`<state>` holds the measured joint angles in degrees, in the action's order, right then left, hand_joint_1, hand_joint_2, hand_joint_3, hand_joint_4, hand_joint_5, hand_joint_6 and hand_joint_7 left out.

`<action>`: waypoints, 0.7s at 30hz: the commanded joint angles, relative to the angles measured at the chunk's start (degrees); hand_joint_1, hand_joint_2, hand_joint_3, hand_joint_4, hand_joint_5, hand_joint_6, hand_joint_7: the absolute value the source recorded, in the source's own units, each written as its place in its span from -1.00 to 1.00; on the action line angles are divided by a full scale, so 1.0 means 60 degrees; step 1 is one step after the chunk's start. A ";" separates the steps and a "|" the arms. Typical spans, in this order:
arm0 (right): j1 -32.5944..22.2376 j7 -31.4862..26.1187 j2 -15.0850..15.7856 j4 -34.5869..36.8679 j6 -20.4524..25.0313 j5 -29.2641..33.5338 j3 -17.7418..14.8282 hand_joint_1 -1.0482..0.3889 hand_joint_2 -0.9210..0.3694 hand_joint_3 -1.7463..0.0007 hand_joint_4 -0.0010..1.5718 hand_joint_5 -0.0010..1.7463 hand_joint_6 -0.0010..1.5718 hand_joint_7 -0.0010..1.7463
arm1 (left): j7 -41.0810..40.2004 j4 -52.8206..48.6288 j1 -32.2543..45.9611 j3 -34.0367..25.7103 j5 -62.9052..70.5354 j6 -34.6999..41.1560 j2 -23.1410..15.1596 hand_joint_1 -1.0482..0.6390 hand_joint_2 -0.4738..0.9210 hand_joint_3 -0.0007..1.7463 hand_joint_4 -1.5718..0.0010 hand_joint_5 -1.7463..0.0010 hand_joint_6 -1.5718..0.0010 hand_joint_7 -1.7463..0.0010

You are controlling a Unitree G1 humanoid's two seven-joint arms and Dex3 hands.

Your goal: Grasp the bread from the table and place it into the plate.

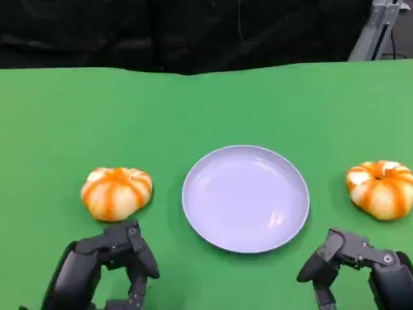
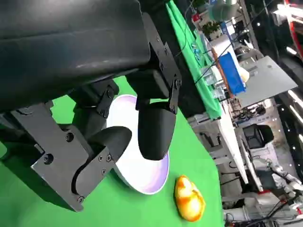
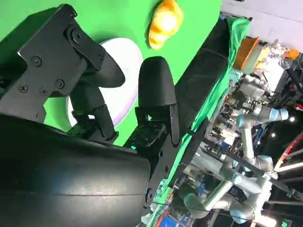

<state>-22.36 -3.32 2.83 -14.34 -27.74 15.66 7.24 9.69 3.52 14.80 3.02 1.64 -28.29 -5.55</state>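
left hand (image 1: 106,265): released, nothing held; bread (image 1: 116,192) just ahead
right hand (image 1: 358,265): released, empty
plate (image 1: 193,213): bare
risk: fingers shove round bread, it rolls away

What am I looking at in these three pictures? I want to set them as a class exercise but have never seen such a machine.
This is a humanoid robot at a green table, seen by three of its own cameras. The head view looks down from the robot's head or chest. Its left hand is at lower left, its right hand at lower right; both are black, many-fingered, and hold nothing. Between them lies an empty pale plate. One bread roll with orange stripes, the left bread, sits left of the plate, and the right bread sits to its right. The other two pictures come from cameras at each wrist, turned sideways, looking past the fingers at the plate and the far bread. The job is moving bread onto the plate; nothing is grasped yet.
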 commanded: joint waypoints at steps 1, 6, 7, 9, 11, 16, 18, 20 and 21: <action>0.0026 -0.0053 0.0038 -0.0019 -0.0060 0.0014 -0.0004 0.53 0.08 -0.67 0.06 0.81 0.07 0.53 | 0.0083 0.0173 0.0002 -0.0081 -0.0198 0.0108 -0.0146 0.19 0.03 0.81 -0.08 -0.97 -0.07 -0.75; -0.0015 -0.0026 0.0005 -0.0100 0.0011 -0.0027 0.0056 0.53 0.11 -0.71 0.07 0.82 0.08 0.53 | 0.0077 0.0296 0.0067 -0.0063 -0.0204 0.0181 -0.0169 0.19 0.01 0.83 -0.08 -0.97 -0.07 -0.75; -0.0020 -0.0021 0.0005 -0.0105 0.0015 -0.0038 0.0061 0.52 0.10 -0.71 0.07 0.82 0.08 0.53 | 0.0068 0.0326 0.0080 -0.0055 -0.0192 0.0210 -0.0168 0.20 0.01 0.83 -0.07 -0.97 -0.07 -0.75; -0.0022 -0.0021 0.0007 -0.0109 0.0018 -0.0045 0.0066 0.52 0.10 -0.70 0.07 0.83 0.08 0.53 | 0.0063 0.0352 0.0090 -0.0051 -0.0185 0.0239 -0.0168 0.20 0.01 0.82 -0.07 -0.98 -0.08 -0.75; -0.0023 -0.0023 0.0009 -0.0110 0.0019 -0.0045 0.0068 0.52 0.10 -0.70 0.07 0.83 0.08 0.53 | 0.0064 0.0366 0.0094 -0.0050 -0.0185 0.0257 -0.0167 0.20 0.01 0.82 -0.07 -0.98 -0.08 -0.75; -0.0036 -0.0071 0.0031 -0.0127 -0.0022 0.0067 0.0036 0.54 0.12 -0.73 0.07 0.82 0.09 0.52 | 0.0087 0.0324 0.0098 -0.0001 -0.0159 0.0154 -0.0161 0.26 0.00 0.84 -0.07 -0.99 -0.09 -0.75; -0.0035 -0.0120 0.0010 -0.0089 -0.0066 0.0160 0.0063 0.55 0.10 -0.71 0.06 0.81 0.08 0.53 | 0.0116 0.0276 0.0063 -0.0061 -0.0200 0.0126 -0.0217 0.30 0.01 0.83 -0.06 -0.97 -0.07 -0.73; -0.0028 -0.0140 -0.0009 -0.0059 -0.0083 0.0175 0.0082 0.55 0.08 -0.68 0.05 0.82 0.08 0.53 | 0.0119 0.0271 0.0045 -0.0100 -0.0227 0.0150 -0.0247 0.29 0.06 0.79 -0.04 -0.90 -0.03 -0.68; -0.0007 -0.0145 -0.0021 -0.0012 -0.0086 0.0158 0.0084 0.55 0.07 -0.67 0.05 0.82 0.08 0.53 | 0.0143 0.0235 -0.0017 -0.0128 -0.0326 0.0174 -0.0244 0.29 0.06 0.78 -0.04 -0.89 -0.03 -0.67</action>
<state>-22.34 -3.57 2.75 -14.52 -27.74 16.82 7.70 9.72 5.14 14.84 2.93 1.00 -27.17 -6.01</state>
